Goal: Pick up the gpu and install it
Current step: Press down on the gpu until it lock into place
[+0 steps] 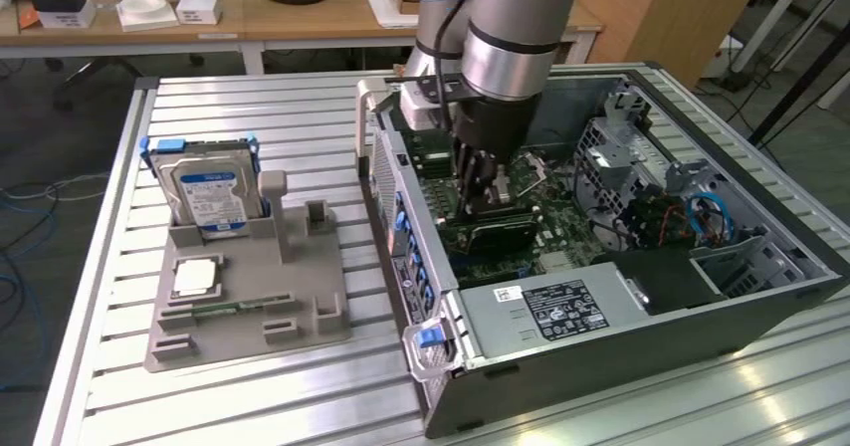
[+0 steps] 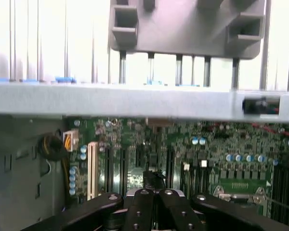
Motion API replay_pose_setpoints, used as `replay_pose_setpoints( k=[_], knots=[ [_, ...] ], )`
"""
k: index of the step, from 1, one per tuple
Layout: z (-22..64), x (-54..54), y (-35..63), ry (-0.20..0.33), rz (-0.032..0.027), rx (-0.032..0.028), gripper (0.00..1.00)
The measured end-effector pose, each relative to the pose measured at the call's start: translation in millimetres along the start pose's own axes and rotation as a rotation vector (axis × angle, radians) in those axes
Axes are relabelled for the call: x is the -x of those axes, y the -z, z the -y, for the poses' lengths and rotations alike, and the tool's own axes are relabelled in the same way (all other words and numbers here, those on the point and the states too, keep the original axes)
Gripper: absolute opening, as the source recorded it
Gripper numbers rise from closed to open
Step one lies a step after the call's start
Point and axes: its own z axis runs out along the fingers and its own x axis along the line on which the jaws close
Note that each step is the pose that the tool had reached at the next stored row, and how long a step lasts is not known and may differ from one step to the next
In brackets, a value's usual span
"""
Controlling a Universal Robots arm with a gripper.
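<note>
Ribbed brushed-metal table (image 1: 106,267), matt grey plastic holder (image 1: 246,327), sheet-metal computer case (image 1: 638,336), glossy green motherboard (image 2: 149,144)

Gripper (image 1: 481,192) tips hidden behind case wall (image 1: 405,207); contents indiscernible.

labels present, no text legible

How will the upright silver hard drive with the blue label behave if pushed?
The silver boxy hard drive with the blue label looks like a rigid metal block, so probably stiff and rather heavy for its size. It stands on a narrow edge, so it could tip, though the grey plastic holder slot around its base likely steadies it.
</note>
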Motion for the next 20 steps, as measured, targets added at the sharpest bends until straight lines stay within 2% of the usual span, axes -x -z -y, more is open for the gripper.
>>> replay_pose_setpoints(
  k=[3,4,5,8,9,11,20],
  knots=[
    [-4.0,0.1,0.2,-0.001,0.0001,0.0020,0.11],
    [-4.0,0.1,0.4,-0.003,0.0004,0.0085,0.11],
    [-4.1,0.0,0.8,-0.005,0.0002,0.0175,0.11],
    [-4.1,0.0,1.7,-0.009,0.0004,0.0476,0.11],
    [-4.2,-0.1,3.1,-0.010,0.0001,0.0533,0.11],
    [-4.4,-0.1,7.9,-0.010,0.0002,0.0560,0.11],
    [-14.6,8.0,8.5,-0.021,0.0008,0.0546,0.11]
  ],
)
